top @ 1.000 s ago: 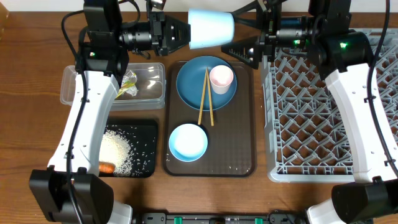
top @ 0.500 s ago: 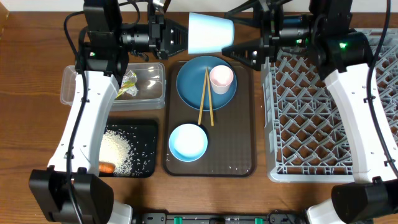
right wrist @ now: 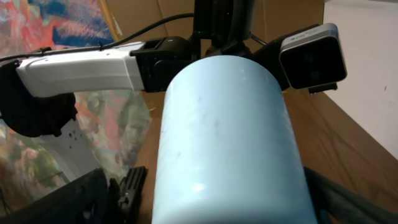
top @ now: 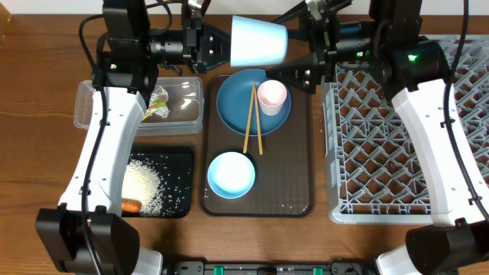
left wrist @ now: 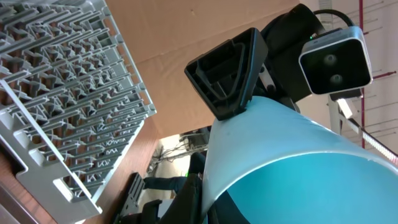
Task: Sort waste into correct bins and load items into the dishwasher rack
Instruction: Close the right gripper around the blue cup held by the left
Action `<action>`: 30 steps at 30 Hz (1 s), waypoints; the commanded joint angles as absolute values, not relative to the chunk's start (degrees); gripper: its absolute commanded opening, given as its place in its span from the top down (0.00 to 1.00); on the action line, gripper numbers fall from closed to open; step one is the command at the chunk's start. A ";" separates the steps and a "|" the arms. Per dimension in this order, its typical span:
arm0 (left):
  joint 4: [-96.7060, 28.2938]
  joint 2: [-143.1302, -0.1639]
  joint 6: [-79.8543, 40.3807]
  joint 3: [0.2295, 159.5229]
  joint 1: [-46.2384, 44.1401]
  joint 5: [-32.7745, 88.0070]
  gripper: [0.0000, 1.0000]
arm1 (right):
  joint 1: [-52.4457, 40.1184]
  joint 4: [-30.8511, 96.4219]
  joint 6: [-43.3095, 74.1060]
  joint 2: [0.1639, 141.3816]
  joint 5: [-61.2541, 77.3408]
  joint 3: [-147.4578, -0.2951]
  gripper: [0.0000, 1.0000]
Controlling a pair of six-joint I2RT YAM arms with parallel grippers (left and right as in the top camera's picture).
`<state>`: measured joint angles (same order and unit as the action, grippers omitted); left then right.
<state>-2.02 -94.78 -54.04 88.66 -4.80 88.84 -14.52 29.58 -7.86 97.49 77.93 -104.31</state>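
Counting across the table [top: 38, 92]: two cups, one plate, one bowl, two chopsticks, three trays or tubs and one rack.

The blue cup [top: 258, 40] lies on its side in the air above the far edge of the brown tray [top: 294, 176]. The left gripper [top: 220, 44] is clenched on its rim end. The right gripper [top: 302, 44] is spread wide, one finger on each side of the cup's base; whether they touch it I cannot tell.

The pink cup [top: 271, 95] sits on the blue plate [top: 233, 103]. The two chopsticks [top: 252, 122] lie across the plate, side by side. The bowl [top: 231, 174] stands near the plate on the same brown tray.

The clear tub [top: 183, 99] holds one wrapper [top: 158, 103]. The black tray [top: 183, 156] holds a heap of rice [top: 141, 183] and one carrot [top: 131, 205]. The grey rack [top: 382, 145] stands on the right, just beside the brown tray.

Each arm reaches from the near edge to the far edge. The left wrist is turned to the right and the right wrist to the left, so the grippers face each other.
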 commanded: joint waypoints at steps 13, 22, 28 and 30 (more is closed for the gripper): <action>-1.58 -95.09 -54.13 89.82 -4.97 90.00 0.94 | -16.71 29.54 -7.33 97.51 79.53 -105.25 0.18; -1.58 -95.09 -54.13 89.82 -4.97 90.02 0.94 | -17.69 29.52 -7.33 97.51 78.41 -105.27 0.18; -1.58 -95.09 -54.13 89.82 -4.97 90.00 0.94 | -18.83 29.50 -7.33 97.51 77.80 -105.25 0.18; -1.58 -95.09 -54.13 89.82 -4.97 90.02 0.94 | -18.83 29.50 -7.33 97.51 77.80 -105.27 0.19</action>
<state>-1.89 -94.78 -54.02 88.66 -4.84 91.20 -17.28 29.47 -7.53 97.49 74.91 -104.31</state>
